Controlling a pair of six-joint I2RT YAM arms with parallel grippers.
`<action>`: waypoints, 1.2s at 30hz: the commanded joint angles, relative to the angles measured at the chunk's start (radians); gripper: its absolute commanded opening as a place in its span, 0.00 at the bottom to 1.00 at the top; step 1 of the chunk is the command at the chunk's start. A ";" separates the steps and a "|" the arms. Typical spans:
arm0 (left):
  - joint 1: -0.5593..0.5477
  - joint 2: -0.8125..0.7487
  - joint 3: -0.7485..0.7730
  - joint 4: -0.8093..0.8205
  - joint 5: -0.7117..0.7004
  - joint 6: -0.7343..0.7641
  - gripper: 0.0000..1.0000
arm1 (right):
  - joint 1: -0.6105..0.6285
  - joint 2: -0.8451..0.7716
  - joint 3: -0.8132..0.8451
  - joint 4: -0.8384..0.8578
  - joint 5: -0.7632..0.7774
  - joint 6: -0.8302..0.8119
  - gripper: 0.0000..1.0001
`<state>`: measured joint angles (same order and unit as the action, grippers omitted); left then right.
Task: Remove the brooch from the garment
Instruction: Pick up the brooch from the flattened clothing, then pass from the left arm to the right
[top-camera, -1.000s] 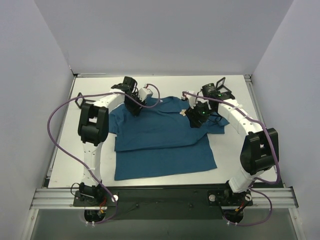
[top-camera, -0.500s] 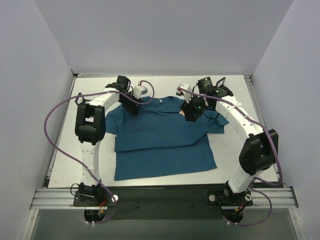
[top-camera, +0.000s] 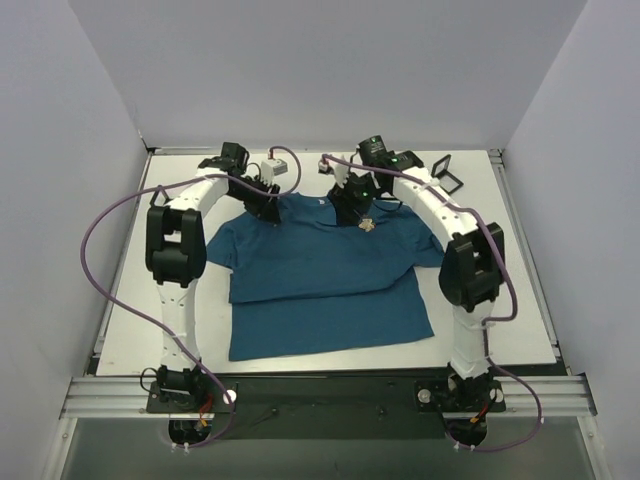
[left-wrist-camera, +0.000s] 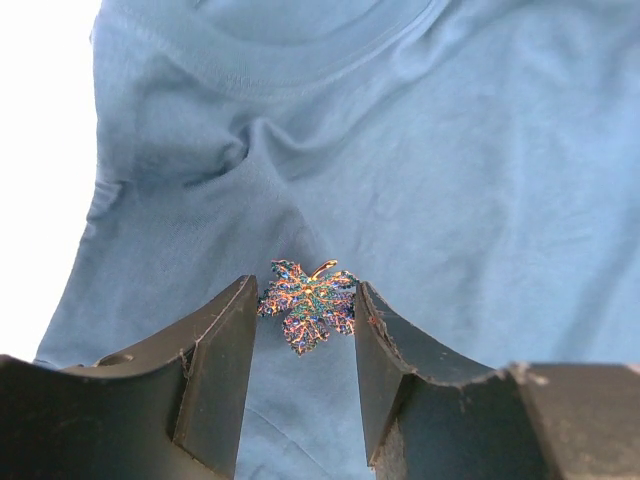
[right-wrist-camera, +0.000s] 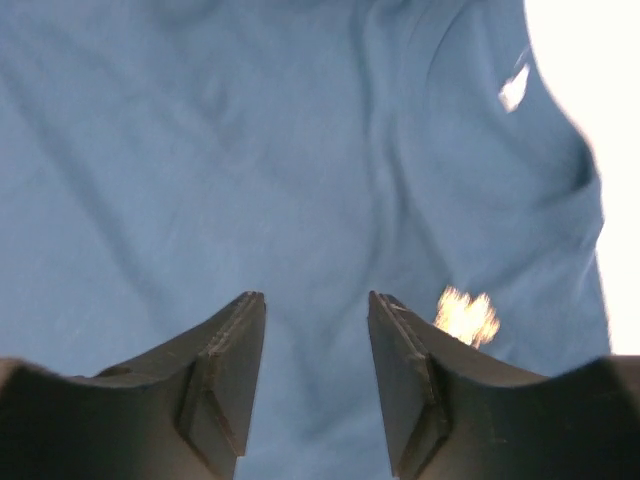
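Over the table, top view, brooch (top-camera: 367, 226): lies on the upper chest of the garment (top-camera: 320, 290), at about 4 o'clock from the neck opening (top-camera: 322, 212).
Top view, right gripper (top-camera: 352, 207): hovers at the collar. The brooch is just beside it at about 4 o'clock, so this is the nearer arm.
Top view, left gripper (top-camera: 270, 207): hangs over the opposite shoulder. One brooch is at its fingertips; the other is well apart from it, across the neckline at about 3 o'clock.
Left wrist view, brooch (left-wrist-camera: 308, 303): framed in the gap between the two fingers, straight ahead at 12 o'clock along the approach line. Judged with the top view, it is held between the finger tips.
Left wrist view, shape: leaf-like and about as wide as it is long, so no strong long axis. A thin stem (left-wrist-camera: 325, 268) points to 1 o'clock.
Left wrist view, jaws: closed on the brooch, holding it.
Right wrist view, brooch (right-wrist-camera: 467, 316): a glare-bright patch outside the gap, just past the right-hand finger (right-wrist-camera: 400, 370), at about 3 o'clock from the space between the tips.
Right wrist view, jaws: parted and empty, only blue cloth between them.
Coming move, judgement: the right arm is close but off-centre and needs a sideways shift toward 3 o'clock in its own view. The left arm already has a brooch in its grip.
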<state>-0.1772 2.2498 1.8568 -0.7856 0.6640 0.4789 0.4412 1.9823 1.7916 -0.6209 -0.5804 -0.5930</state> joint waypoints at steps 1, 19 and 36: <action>0.025 0.046 0.107 -0.128 0.208 0.050 0.48 | 0.001 0.136 0.189 -0.085 -0.119 0.015 0.47; 0.044 0.142 0.259 -0.434 0.470 0.234 0.47 | 0.053 0.346 0.374 0.085 -0.343 0.104 0.64; 0.079 0.183 0.329 -0.699 0.629 0.513 0.48 | 0.004 0.348 0.347 0.141 -0.500 -0.056 0.61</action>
<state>-0.1074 2.4283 2.1403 -1.3163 1.2087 0.8692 0.4908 2.3543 2.1296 -0.4984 -0.8894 -0.6151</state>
